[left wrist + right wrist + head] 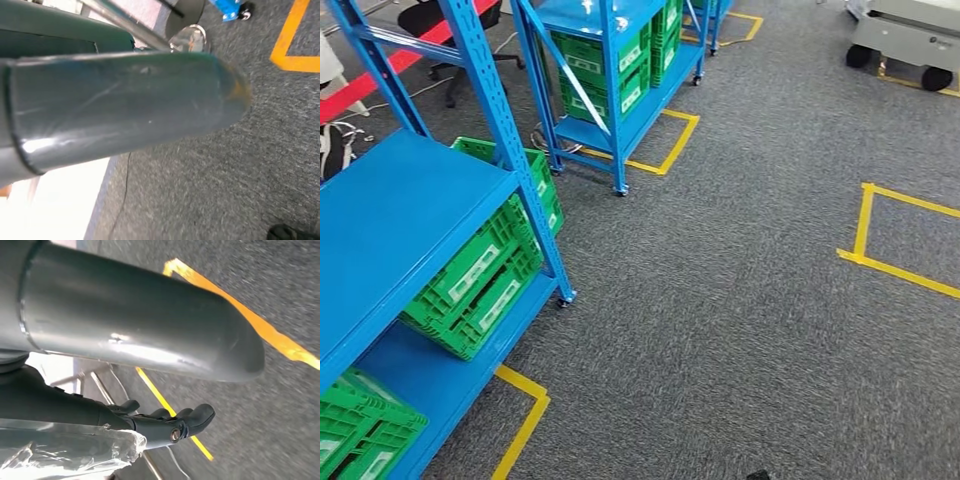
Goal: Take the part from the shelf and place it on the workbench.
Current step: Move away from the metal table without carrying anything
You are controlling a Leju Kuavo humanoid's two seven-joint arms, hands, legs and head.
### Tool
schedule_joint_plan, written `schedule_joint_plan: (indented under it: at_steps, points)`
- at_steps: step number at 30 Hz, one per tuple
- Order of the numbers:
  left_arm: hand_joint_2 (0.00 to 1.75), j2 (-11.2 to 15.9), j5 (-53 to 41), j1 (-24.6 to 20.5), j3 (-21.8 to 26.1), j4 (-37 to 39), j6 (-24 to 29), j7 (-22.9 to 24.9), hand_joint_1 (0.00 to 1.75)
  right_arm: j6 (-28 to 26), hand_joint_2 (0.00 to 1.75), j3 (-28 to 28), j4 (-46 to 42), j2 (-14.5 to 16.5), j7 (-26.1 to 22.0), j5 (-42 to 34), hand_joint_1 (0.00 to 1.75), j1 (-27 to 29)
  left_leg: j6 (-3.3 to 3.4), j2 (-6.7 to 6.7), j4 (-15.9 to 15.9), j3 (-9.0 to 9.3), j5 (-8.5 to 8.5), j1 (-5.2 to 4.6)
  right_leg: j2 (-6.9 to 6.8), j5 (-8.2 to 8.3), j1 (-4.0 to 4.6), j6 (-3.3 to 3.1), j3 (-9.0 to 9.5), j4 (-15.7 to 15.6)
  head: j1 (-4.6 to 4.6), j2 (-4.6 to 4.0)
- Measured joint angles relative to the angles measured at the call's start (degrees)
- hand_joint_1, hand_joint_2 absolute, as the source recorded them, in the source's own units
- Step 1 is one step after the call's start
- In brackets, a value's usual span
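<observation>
The head view looks down on grey carpet [743, 300] with a blue metal shelf rack [403, 220] filling the left of the frame. Its upper board is a bare blue surface; on the lower board, at centre left, a green slatted plastic crate [482, 275] with white labels sits tilted, and a second green crate [358, 430] lies in the lower left corner. A further blue rack [610, 95] stands at upper centre, stacked with green crates [610, 70]. Yellow tape lines [890, 265] mark floor boxes at the right, and another yellow corner [524, 410] lies by the near rack's foot. A pale wheeled cart [905, 35] sits in the upper right corner.

In the right wrist view, the right hand [166, 425] reaches from the left edge, its thick grey thumb across the upper half and its dark fingers [196, 415] stretched out together at lower centre. A crumpled clear plastic cover [71, 450], the hand's own wrapping as far as can be told, lies against the hand in the lower left; the hand holds nothing.

In the left wrist view, the left hand [124, 105] shows as a blurred grey thumb over carpet; I cannot tell how its fingers are set.
</observation>
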Motion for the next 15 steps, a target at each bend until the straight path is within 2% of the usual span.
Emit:
schedule_joint_plan:
  at_steps: [1, 2, 3, 4, 5, 6, 7, 9, 10, 11, 12, 13, 14, 15]
  points:
    - [0.00, -0.02, 0.00, -0.05, 0.00, 0.00, -0.01, 0.00, 0.00, 0.00, 0.00, 0.01, 0.00, -0.01, -0.01, 0.00, 0.00, -0.01, -0.28, -0.67, 0.13, -0.14, -0.06, 0.01, 1.32, 0.76, -0.12, -0.11, 1.19, -2.52, -0.02, 0.00]
    - [0.00, -0.02, -0.01, -0.08, 0.00, 0.00, -0.02, 0.00, 0.00, 0.01, 0.00, 0.01, 0.00, -0.01, -0.02, -0.01, 0.00, -0.03, -0.59, -1.26, 0.23, -0.36, -0.05, 0.06, 2.22, 0.77, -0.17, -0.22, 1.80, -3.69, -0.04, 0.00]
    - [0.00, -0.02, -0.01, -0.06, 0.00, 0.00, -0.06, 0.00, 0.00, 0.02, 0.00, 0.03, 0.00, -0.01, -0.02, -0.02, 0.00, -0.02, -0.92, -1.90, 0.30, -0.63, 0.03, 0.11, 2.37, 0.58, -0.14, -0.35, 2.05, -3.94, -0.10, 0.00]
    - [0.00, -0.01, -0.01, 0.02, 0.00, 0.00, -0.12, 0.00, 0.00, 0.03, 0.00, 0.04, 0.00, -0.01, 0.01, -0.02, 0.00, -0.02, -1.23, -2.54, 0.29, -0.81, 0.12, 0.25, 1.74, 0.60, -0.13, -0.59, 2.21, -3.96, -0.13, 0.00]
    - [0.00, 0.01, -0.01, 0.11, 0.00, 0.00, -0.19, 0.00, 0.00, 0.04, 0.00, 0.06, -0.01, -0.02, 0.04, -0.01, 0.00, -0.02, -1.52, -2.47, 0.47, -0.93, -0.02, 0.28, 1.04, 0.64, -0.14, -0.86, 2.31, -4.07, -0.17, 0.00]
    - [0.00, 0.01, -0.01, 0.17, 0.00, 0.00, -0.27, 0.00, 0.00, 0.04, 0.00, 0.07, -0.01, -0.03, 0.06, 0.03, 0.00, -0.01, -1.82, -1.56, 1.29, -1.31, -0.64, 0.26, 0.29, 0.67, -0.18, -1.21, 2.43, -4.20, -0.41, 0.00]
    - [0.00, 0.02, -0.01, 0.14, 0.00, 0.00, -0.33, 0.00, 0.00, 0.04, 0.00, 0.08, -0.01, -0.03, 0.07, 0.07, 0.00, 0.01, -2.09, -0.11, 2.96, -2.07, -1.75, 0.21, -0.49, 0.68, -0.23, -1.52, 2.55, -4.34, -0.69, 0.00]
    - [0.00, 0.02, 0.00, -0.07, 0.00, 0.00, -0.49, 0.00, 0.00, 0.04, 0.00, 0.08, -0.01, -0.04, 0.06, 0.11, 0.00, 0.14, -2.59, 3.25, 10.02, -5.50, -5.41, 0.21, -2.29, 0.51, -0.03, -1.97, 2.67, -4.39, -1.21, 0.00]
    - [0.00, 0.02, 0.01, -0.14, 0.00, 0.00, -0.60, 0.00, 0.00, 0.03, 0.00, 0.08, 0.00, -0.04, 0.08, 0.11, 0.00, 0.22, -2.76, 4.00, 13.77, -7.39, -6.85, 0.29, -3.27, 0.41, 0.07, -2.06, 2.71, -4.38, -1.25, 0.00]
    - [0.00, 0.02, 0.02, -0.13, 0.00, 0.00, -0.74, 0.00, 0.00, 0.03, 0.00, 0.08, -0.01, -0.05, 0.09, 0.14, 0.00, 0.27, -2.85, 4.42, 16.42, -8.73, -7.47, 0.36, -4.25, 0.28, 0.17, -2.14, 2.77, -4.36, -1.23, 0.00]
    - [0.00, 0.02, 0.04, -0.03, 0.00, 0.00, -0.86, 0.00, 0.00, 0.02, 0.00, 0.08, -0.01, -0.05, 0.10, 0.16, 0.00, 0.25, -2.82, 4.59, 16.74, -8.92, -6.78, 0.42, -5.09, 0.15, 0.25, -2.15, 2.89, -4.35, -1.23, 0.00]
    - [0.00, 0.03, 0.06, 0.07, 0.00, 0.00, -0.94, 0.00, 0.00, 0.02, 0.00, 0.09, -0.02, -0.05, 0.10, 0.20, 0.00, 0.20, -2.66, 4.81, 14.61, -7.84, -5.02, 0.41, -5.83, 0.00, 0.32, -2.13, 3.10, -4.36, -1.25, 0.00]
    - [0.00, 0.05, 0.08, 0.13, 0.00, 0.00, -0.98, -0.01, 0.00, 0.02, 0.00, 0.11, -0.02, -0.04, 0.09, 0.23, 0.00, 0.15, -2.30, 5.53, 10.78, -5.85, -2.74, 0.30, -6.52, -0.18, 0.40, -2.09, 3.40, -4.38, -1.25, 0.00]
    - [0.00, 0.08, 0.09, 0.10, 0.00, 0.00, -0.99, -0.01, 0.00, 0.02, 0.00, 0.13, -0.02, -0.03, 0.09, 0.26, 0.00, 0.11, -1.85, 6.82, 6.74, -3.72, -1.08, 0.00, -7.20, -0.41, 0.54, -1.97, 3.71, -4.38, -1.23, 0.00]
